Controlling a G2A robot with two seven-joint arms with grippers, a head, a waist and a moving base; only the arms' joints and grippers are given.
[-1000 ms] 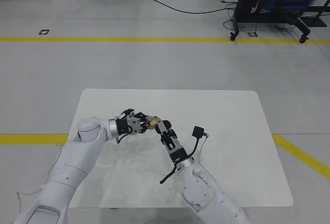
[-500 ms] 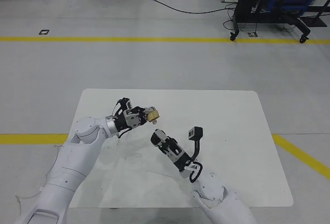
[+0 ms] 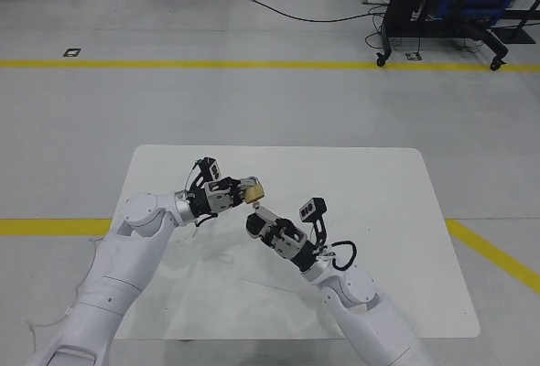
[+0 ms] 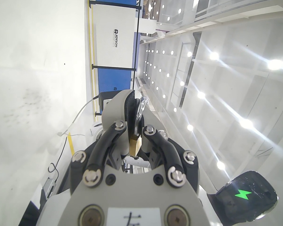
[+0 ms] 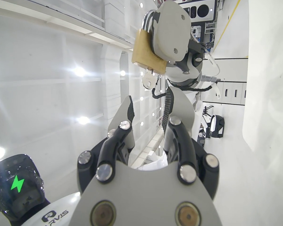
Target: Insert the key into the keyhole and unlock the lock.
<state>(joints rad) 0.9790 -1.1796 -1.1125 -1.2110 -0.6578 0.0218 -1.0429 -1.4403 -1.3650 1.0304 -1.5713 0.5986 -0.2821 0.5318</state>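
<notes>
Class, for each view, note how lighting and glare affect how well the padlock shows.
Top view: even light, no glare on the table, padlock plain to see. Left wrist view: ceiling lamps flare into long streaks; the padlock sits shaded. Right wrist view: lamp starbursts behind, but padlock and key well lit.

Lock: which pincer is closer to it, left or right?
Left. The left pincer is shut on the lock, touching it. The right pincer is open and apart from it, just short of the key that sticks out of the lock.
</notes>
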